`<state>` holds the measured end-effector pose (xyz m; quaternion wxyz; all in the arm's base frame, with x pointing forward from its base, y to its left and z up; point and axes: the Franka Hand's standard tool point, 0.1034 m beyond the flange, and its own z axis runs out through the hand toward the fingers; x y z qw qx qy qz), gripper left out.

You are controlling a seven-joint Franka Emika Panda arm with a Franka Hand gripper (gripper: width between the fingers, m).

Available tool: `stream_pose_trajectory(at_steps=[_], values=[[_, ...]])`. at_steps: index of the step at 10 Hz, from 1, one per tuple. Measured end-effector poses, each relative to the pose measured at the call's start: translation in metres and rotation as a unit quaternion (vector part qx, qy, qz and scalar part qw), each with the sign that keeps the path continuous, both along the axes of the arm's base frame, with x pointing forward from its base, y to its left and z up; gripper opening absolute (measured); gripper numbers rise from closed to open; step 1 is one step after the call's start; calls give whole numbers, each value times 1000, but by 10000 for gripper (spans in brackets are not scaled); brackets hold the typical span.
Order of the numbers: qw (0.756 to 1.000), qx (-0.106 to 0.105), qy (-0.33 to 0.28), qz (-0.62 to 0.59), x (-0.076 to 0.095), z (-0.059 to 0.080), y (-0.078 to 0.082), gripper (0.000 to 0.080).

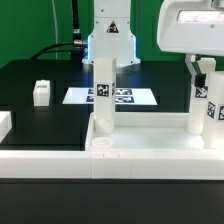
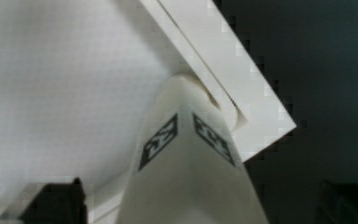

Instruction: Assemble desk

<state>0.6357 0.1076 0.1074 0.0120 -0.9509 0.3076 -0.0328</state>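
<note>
Black table; gripper (image 1: 203, 80) wide open above leg (image 1: 196, 105) seated in slab (image 1: 120, 150); rigid, light, grip flat sides.

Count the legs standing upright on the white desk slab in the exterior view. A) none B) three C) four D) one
B: one leg stands toward the exterior view's left of the desk slab, another leg under the gripper at the right, a third beside it.

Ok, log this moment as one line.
pincer: open, above leg | legs upright on desk slab: three, and | loose leg: on table
</note>
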Motion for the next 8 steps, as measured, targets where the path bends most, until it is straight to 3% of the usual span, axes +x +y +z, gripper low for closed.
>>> stream_pose_trajectory(at_steps=[8], values=[[971,-20,-1,239,1,1,-2,649]])
